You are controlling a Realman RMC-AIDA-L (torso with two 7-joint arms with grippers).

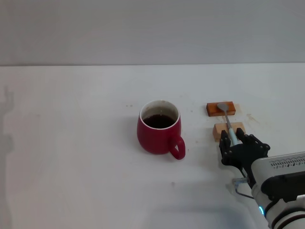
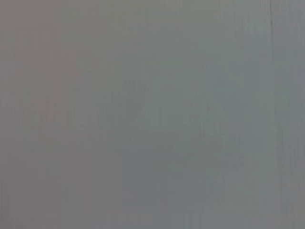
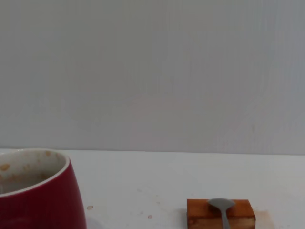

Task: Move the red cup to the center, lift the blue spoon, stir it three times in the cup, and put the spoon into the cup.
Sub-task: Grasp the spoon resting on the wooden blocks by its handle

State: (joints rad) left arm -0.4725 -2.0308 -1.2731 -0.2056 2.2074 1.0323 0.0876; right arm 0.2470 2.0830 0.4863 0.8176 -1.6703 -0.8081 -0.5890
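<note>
Your right gripper (image 1: 234, 143) is low over the table (image 1: 71, 143), at the near end of the spoon (image 1: 227, 122), and its black fingers (image 1: 224, 149) stand on either side of the pale blue handle. You cannot tell from the head view whether they are already pressing the handle or only flanking it, and the right wrist view does not show the fingers at all. The spoon runs straight away from the gripper: its neck crosses the pale wooden block (image 1: 228, 129) that sits just ahead of the fingertips, and its grey bowl rests on the darker orange block (image 1: 221, 109) one step farther out. In the wrist view you see that far block (image 3: 220, 214) with the spoon bowl (image 3: 220, 205) lying on top of it, and a few small brown specks on the table around it. The cup (image 1: 158, 127) stands upright on the table, ahead of the gripper and off to its left, well apart from both blocks. Its handle points back toward the robot and slightly toward the gripper's side. There is dark liquid inside it, and the wrist view shows brownish stains on the white inner wall of the cup (image 3: 35, 191). Your left gripper is out of sight in every view; its wrist camera shows only a plain grey surface.
</note>
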